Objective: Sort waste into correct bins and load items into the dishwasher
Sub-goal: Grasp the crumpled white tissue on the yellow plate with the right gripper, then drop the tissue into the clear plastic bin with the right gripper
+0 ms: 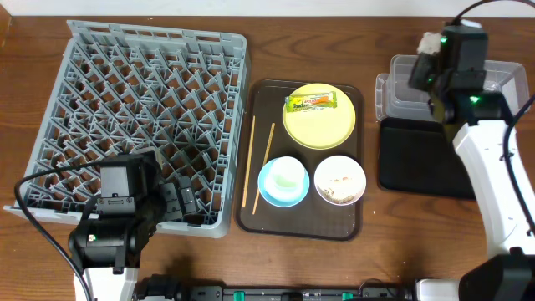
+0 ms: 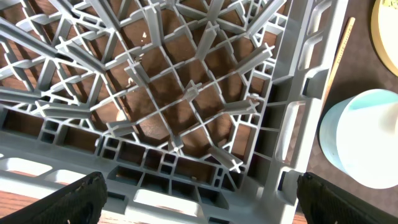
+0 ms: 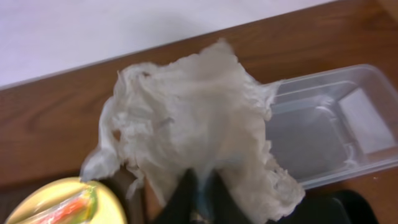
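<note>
White crumpled paper (image 3: 193, 137) pinched in right tool (image 3: 200, 186), clear only in wrist view; left tool (image 2: 202, 199) spread wide over rack (image 2: 186, 93).

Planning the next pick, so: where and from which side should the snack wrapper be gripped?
Come straight down on the wrapper and pinch across its short width, near the middle. It lies flat on the yellow plate, long side running left to right, so a sideways approach would probably hit the plate's rim. The right hand holds the paper.
</note>
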Motion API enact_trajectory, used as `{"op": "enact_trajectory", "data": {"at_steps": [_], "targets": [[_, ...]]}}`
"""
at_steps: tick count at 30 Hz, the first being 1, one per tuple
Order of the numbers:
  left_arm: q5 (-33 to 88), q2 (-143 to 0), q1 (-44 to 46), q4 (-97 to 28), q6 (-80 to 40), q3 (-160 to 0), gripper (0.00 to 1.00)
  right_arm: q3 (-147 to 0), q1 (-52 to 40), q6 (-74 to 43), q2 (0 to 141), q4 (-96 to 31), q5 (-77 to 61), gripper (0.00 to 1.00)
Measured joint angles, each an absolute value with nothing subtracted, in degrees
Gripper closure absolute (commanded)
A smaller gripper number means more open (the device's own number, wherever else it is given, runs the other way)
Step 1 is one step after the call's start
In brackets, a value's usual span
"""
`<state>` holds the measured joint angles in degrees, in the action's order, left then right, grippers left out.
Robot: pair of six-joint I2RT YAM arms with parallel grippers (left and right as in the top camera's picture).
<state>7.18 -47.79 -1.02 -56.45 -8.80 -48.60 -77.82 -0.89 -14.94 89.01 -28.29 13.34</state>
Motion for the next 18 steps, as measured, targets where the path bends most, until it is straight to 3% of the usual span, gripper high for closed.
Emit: {"op": "enact_trajectory", "data": {"at_steps": [1, 2, 7, 11, 16, 18], "targets": [[7.2, -47.8, -1.0, -56.4, -8.8, -48.6, 0.01, -77.8, 0.1, -14.9, 89.5, -27.9, 13.1, 0.28], [7.2, -47.8, -1.0, -56.5, -8.8, -48.6, 0.01, -77.8, 1.1, -14.8, 90.0, -27.4, 12.8, 0.25], [7.2, -47.8, -1.0, -56.4, -8.8, -48.6, 0.01, -77.8, 2.3, -14.5, 90.4, -25.3, 5.8, 0.3], [7.2, -47.8, -1.0, -56.4, -8.8, -48.6, 0.01, -77.8, 0.3, -12.3, 90.4, -24.5, -7.6, 0.29], [7.2, -47.8, -1.0, -56.4, -8.8, -48.6, 0.01, -77.8, -10.3, 5.9, 90.5, -28.6, -18.4, 0.17], [7.2, -47.8, -1.0, -56.4, -8.8, -48.6, 0.01, -77.8, -14.1, 13.6, 91.2, -28.9, -16.8, 0.2]]}}
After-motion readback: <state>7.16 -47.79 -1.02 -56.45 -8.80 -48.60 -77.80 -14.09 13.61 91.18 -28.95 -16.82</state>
